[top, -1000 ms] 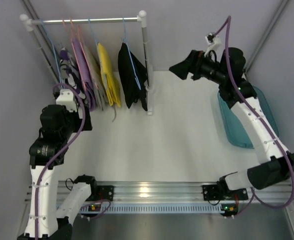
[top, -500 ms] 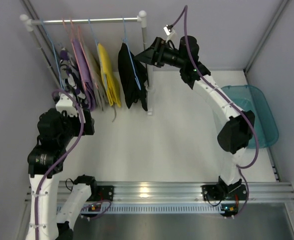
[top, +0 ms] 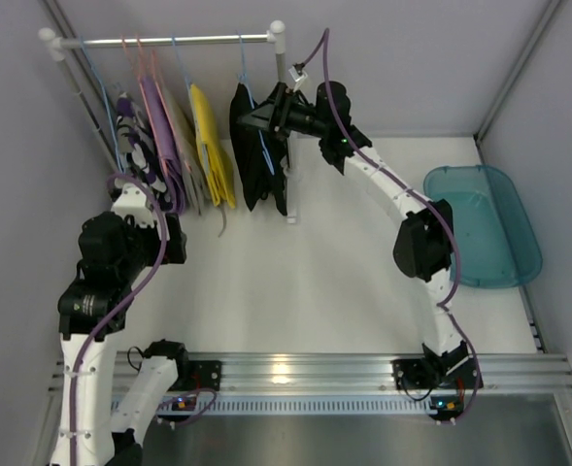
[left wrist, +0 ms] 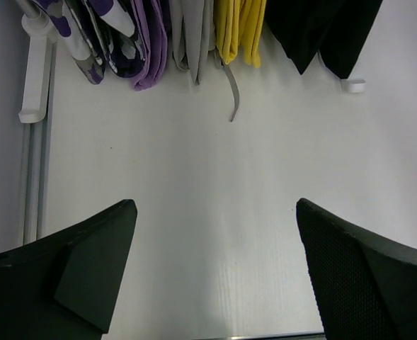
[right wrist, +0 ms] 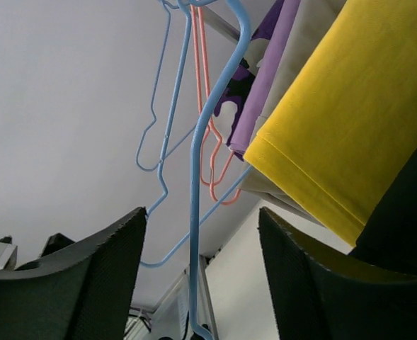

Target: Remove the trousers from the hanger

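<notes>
On the clothes rail [top: 169,41] at the far left of the table [top: 315,262], the black trousers [top: 256,160] hang folded over the light-blue wire hanger [right wrist: 192,212]; they are the rightmost item, just right of a yellow garment [top: 211,146] and the purple garments [top: 159,126]; the right arm stretches across to the far left, the right gripper [right wrist: 202,227] at the hanger's upper part, jaws apart on either side of the blue wire, not clamped on it; the left gripper [left wrist: 215,269] hovers over bare table near the garments' hems, jaws spread wide and empty; a teal bin [top: 489,223] sits at the right.
</notes>
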Available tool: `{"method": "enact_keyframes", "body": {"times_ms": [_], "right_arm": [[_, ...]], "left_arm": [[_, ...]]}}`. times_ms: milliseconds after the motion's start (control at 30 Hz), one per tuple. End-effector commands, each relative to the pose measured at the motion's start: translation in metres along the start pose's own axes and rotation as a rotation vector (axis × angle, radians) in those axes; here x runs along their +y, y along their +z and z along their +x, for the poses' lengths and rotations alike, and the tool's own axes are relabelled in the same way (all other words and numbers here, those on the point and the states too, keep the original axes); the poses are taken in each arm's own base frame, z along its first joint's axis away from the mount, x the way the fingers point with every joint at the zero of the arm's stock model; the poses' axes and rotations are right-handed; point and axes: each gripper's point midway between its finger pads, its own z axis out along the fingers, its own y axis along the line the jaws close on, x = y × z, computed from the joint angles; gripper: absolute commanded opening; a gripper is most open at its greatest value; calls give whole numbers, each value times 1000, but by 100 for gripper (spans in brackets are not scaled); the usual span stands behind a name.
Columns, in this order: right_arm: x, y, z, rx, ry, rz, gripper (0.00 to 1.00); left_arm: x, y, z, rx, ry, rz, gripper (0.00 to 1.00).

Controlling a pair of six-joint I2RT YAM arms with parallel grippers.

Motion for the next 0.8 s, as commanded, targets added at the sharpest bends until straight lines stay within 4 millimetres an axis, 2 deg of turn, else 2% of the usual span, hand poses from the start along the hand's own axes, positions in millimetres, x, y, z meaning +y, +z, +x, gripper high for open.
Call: {"method": "enact_keyframes", "body": {"times_ms": [0, 67, 133, 267, 300, 400, 500, 567, 767], "right_arm": [[72, 6, -8, -26, -74, -209, 61], [86, 5, -8, -28, -91, -245, 58], [98, 4, -8, -33, -85, -275, 50], [103, 5, -11, -36, -71, -294, 34], [103, 5, -12, -41, -65, -296, 24], [106, 4, -18, -61, -55, -314, 9], [118, -1, -28, -99, -79, -352, 0], [125, -3, -32, -112, -94, -364, 0], [168, -22, -51, -176, -193, -439, 0]], "left_arm": [[-3, 6, 0, -7, -14, 16, 99], [-7, 4, 0, -12, -17, 40, 99], [-8, 3, 1, -13, -20, 46, 99], [-8, 2, 2, -10, -20, 46, 99], [-8, 3, 3, -5, -22, 46, 99], [-10, 2, 1, -6, -23, 53, 99], [-10, 1, 0, -9, -23, 53, 99], [-9, 1, 1, -11, -25, 50, 99], [-8, 0, -1, -19, -40, 40, 99]]}}
